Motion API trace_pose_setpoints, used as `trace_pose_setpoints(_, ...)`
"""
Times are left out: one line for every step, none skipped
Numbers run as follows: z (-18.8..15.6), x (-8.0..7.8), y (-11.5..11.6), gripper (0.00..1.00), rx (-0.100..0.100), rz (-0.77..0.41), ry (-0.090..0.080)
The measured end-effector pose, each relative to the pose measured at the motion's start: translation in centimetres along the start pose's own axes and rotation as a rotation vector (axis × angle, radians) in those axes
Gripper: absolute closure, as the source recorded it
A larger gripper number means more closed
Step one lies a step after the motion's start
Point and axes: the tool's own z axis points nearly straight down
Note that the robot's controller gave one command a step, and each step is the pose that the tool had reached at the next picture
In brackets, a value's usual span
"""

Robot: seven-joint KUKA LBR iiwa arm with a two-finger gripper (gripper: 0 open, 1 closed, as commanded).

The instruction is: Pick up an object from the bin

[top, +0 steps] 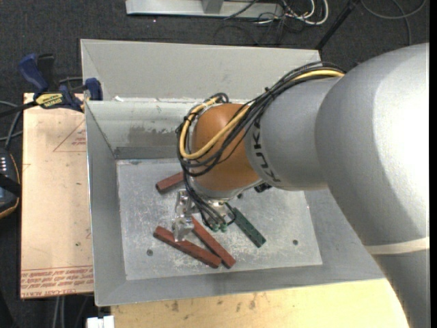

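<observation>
Mid bin (290, 246), pincer (182, 229) over brown sticks (202, 255)

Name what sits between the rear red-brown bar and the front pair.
The gripper, between rear red-brown bar and front pair, in the camera view.

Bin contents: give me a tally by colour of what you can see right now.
Reddish-brown sticks: 3
Dark green stick: 1
Total: 4 in view. The arm covers part of the bin floor, so more may lie under it.
</observation>
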Motion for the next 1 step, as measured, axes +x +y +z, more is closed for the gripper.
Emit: trace_pose_setpoints(0.27, -0.29, 0.04, 0.0, -0.004, 0.003, -0.021)
